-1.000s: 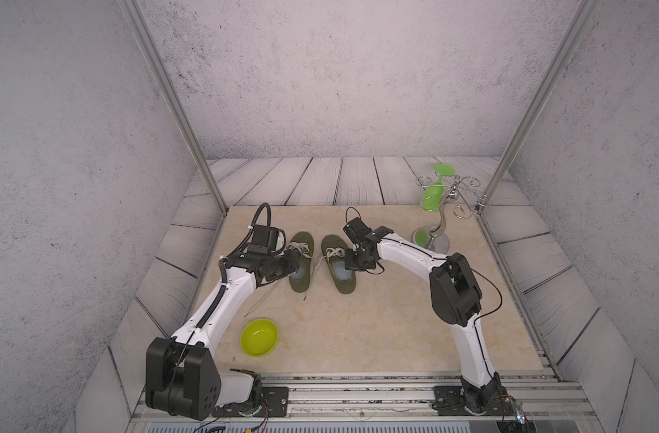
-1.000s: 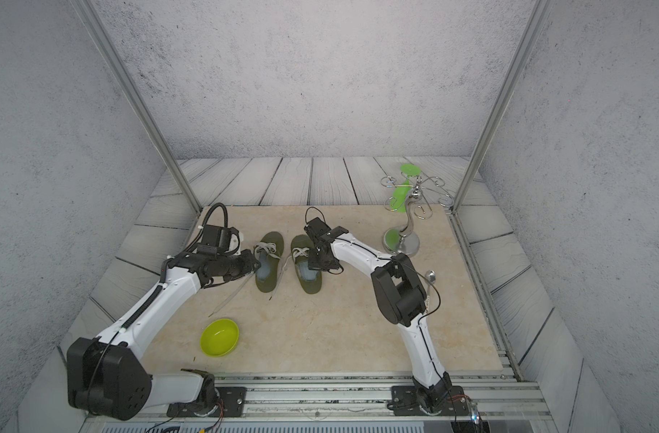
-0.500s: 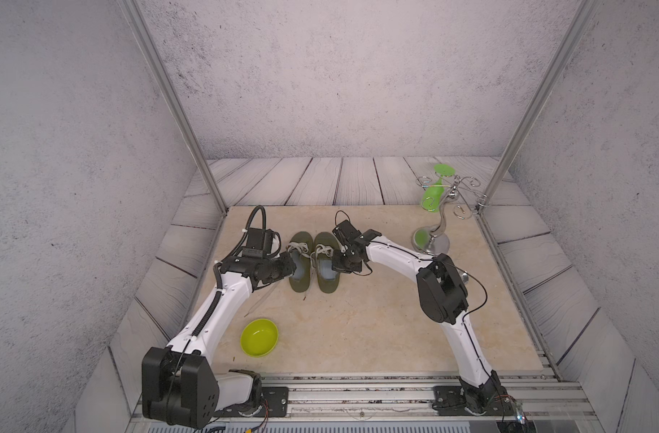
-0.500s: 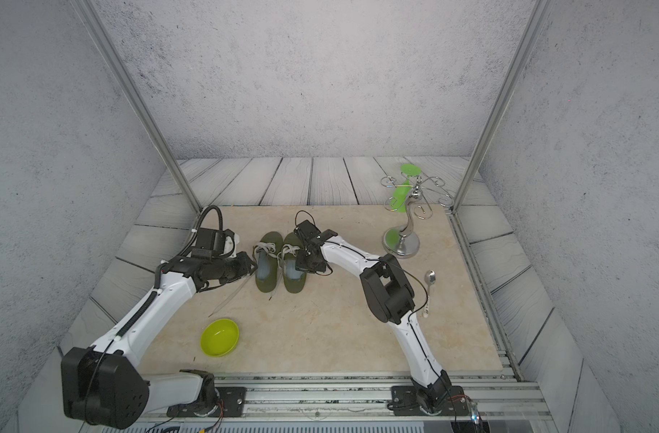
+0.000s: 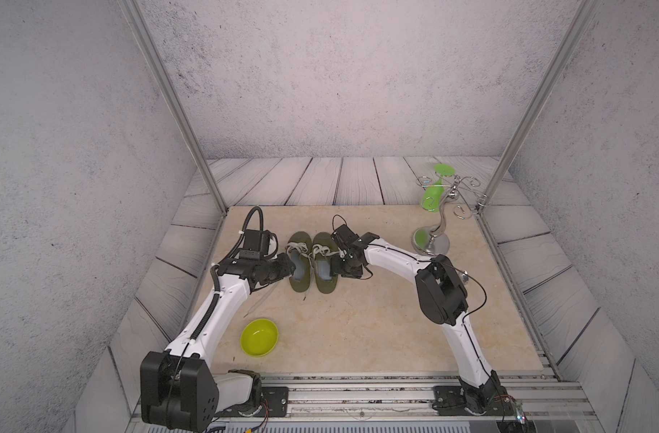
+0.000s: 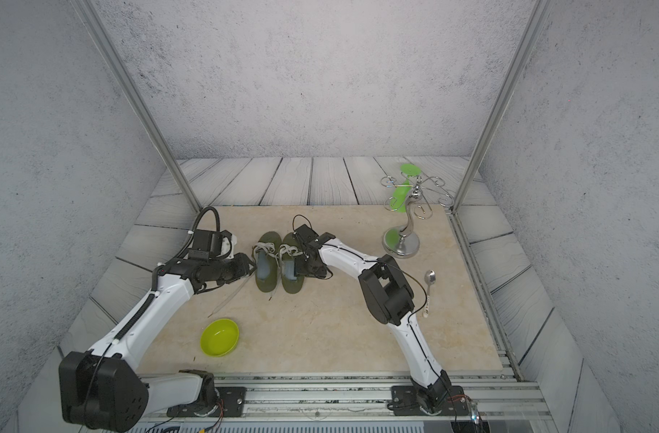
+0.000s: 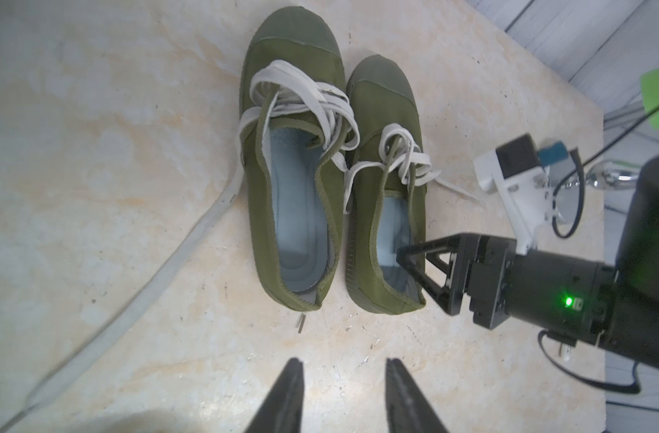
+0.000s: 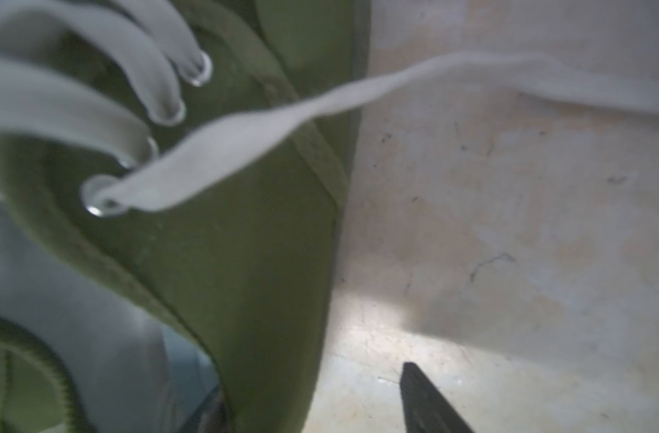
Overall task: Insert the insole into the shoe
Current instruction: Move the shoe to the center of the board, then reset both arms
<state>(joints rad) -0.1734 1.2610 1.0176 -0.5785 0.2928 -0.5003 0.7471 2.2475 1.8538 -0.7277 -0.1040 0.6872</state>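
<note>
Two olive-green shoes stand side by side on the beige mat, the left shoe [image 5: 300, 240] [image 7: 290, 60] and the right shoe [image 5: 326, 290] [image 7: 380, 97] [image 8: 245, 262]. A pale blue insole [image 7: 298, 210] lies inside the left one, and another insole [image 7: 393, 225] [image 8: 95, 337] lies in the right one. My left gripper [image 5: 288, 267] [image 7: 345, 361] is open over bare mat just off the heels. My right gripper [image 5: 339, 264] [image 7: 418, 277] [image 8: 311, 382] is open, straddling the right shoe's outer wall with one finger inside.
A yellow-green bowl [image 5: 259, 336] sits near the front left. A chrome stand [image 5: 433, 240] with a green glass hanging on it is at the back right, with a spoon [image 6: 429, 279] in front of it. A long loose lace [image 7: 151, 285] trails across the mat beside the left shoe.
The right arm slid the right shoe leftward until it sat against the left shoe. Both grippers have since opened, and the right one has let go of its shoe.
</note>
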